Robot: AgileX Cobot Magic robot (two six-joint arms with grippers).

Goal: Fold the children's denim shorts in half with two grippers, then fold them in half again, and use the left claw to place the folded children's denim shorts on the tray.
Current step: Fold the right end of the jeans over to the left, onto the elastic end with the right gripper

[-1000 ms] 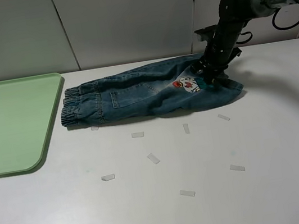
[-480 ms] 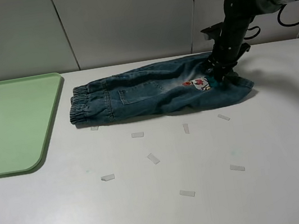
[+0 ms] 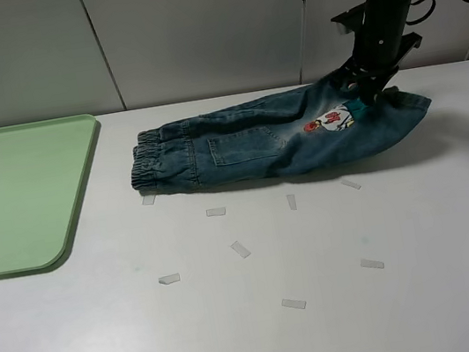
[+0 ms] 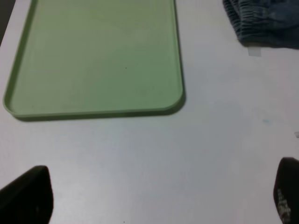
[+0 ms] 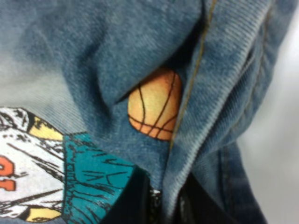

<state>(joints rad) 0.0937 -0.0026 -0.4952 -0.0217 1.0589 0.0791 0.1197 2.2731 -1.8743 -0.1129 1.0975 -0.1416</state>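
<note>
The right gripper point(image 3: 370, 87) is clenched on the children's denim shorts point(image 3: 273, 138) beside their cartoon patch point(image 3: 330, 120), holding that end raised near the worktop's point(image 3: 318, 252) far right corner; the waistband end point(image 3: 148, 158) lies flat toward the tray point(image 3: 15, 202) at the far left corner. The left claw point(image 4: 163, 198) hangs released, jaws wide, over bare worktop beside the tray. The shorts seem to lie leg on leg, yet both two-gripper folds and the placing look undone

Count: 1 green tray point(image 3: 15, 255); 1 pair of denim shorts point(image 3: 247, 143); 1 cartoon patch point(image 3: 330, 120); 8 white tape strips point(image 3: 241, 248); 1 robot arm point(image 3: 387, 0) in high view.
</note>
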